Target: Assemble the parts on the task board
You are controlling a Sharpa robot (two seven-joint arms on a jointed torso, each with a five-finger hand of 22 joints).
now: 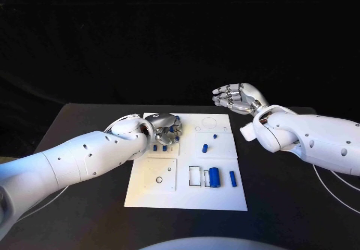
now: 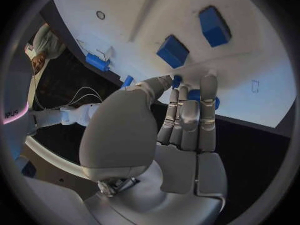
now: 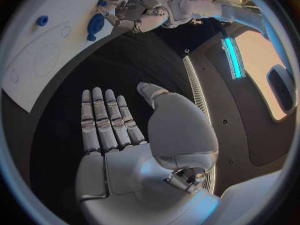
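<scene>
The white task board [image 1: 225, 200] lies mid-table. My left hand [image 1: 164, 128] hovers over its far left corner, thumb and fingertips [image 2: 187, 92] part open around a small blue part [image 2: 177, 79] just above the board [image 2: 250, 55]. Two blue blocks [image 2: 173, 51] [image 2: 214, 26] stand in the board close by. A large blue cylinder [image 1: 214, 177] and a slim blue peg [image 1: 232, 178] lie near the front right, and two small blue pieces [image 1: 204, 148] [image 1: 215, 136] sit mid-board. My right hand [image 1: 236, 97] [image 3: 109, 130] is raised beyond the board's far right corner, fingers straight and empty.
A square white sub-plate [image 1: 159, 175] with a small hole sits on the board's front left. Ring outlines [image 1: 208, 123] mark the far right. Black table [image 1: 285, 208] surrounds the board. A thin cable [image 1: 330, 182] trails under my right arm.
</scene>
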